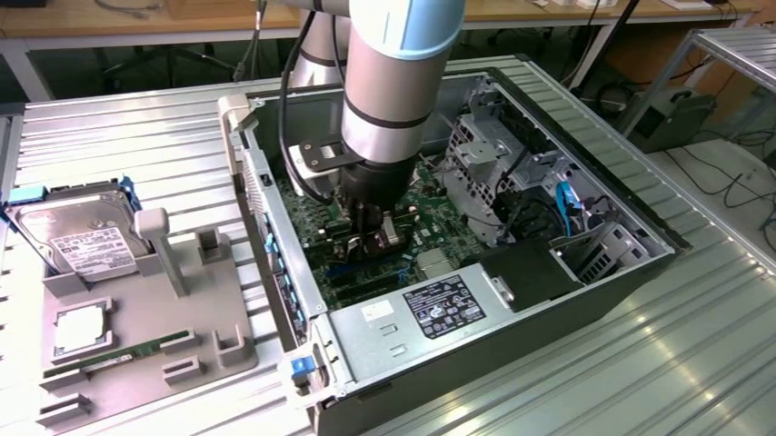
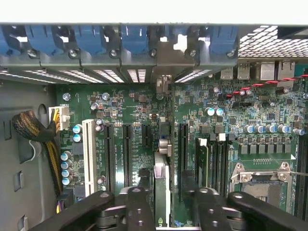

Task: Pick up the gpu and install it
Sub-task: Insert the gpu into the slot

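The black claw [image 2: 163, 202] straddled the thin green gpu card [image 2: 162, 180] edge-on above the green motherboard [image 2: 144, 115], mid-installation, needing a straight press into its black slot.

Your arm [image 1: 385, 82] hangs straight down, wrist vertical. The gripper [image 1: 378, 238] points downward with its two black fingers [image 2: 137, 207] part open, a gap on each side of something thin between them.

**Metal, Plastic and Matt Board**

The open grey sheet-metal computer case [image 1: 606, 195] looked dull and smooth. The ribbed silver metal table [image 1: 122, 136] shone under light. The green motherboard [image 2: 269, 120] appeared matt, the blue plastic slot clips [image 2: 134, 38] glossy, the black gripper [image 2: 166, 202] satin.
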You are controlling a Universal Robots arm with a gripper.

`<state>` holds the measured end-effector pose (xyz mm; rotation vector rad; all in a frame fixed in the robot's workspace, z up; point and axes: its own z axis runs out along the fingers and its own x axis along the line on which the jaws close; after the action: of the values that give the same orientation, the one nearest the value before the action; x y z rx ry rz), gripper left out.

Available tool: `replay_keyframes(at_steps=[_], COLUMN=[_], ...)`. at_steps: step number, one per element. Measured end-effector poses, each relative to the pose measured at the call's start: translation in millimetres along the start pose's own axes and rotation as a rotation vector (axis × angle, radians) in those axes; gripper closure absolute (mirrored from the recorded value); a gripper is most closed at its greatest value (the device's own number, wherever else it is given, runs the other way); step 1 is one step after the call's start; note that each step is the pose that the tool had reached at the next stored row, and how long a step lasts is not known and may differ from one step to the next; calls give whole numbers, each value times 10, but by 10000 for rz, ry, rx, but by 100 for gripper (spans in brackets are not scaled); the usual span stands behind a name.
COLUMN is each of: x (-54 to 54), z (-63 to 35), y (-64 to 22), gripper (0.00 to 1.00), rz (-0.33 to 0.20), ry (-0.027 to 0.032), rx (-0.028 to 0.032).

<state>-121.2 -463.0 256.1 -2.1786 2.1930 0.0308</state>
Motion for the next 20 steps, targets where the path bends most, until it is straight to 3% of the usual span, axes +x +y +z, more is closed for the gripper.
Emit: replay_keyframes(at_steps=[1,7,15,20], x=[0,-1,-17,-18], z=[0,-21,-337,-362], y=[0,0,-7,-8], gripper=[60,60,60,60], rz=[0,0,0,0], ry=[1,2,1,0], rx=[0,-2,-1,0])
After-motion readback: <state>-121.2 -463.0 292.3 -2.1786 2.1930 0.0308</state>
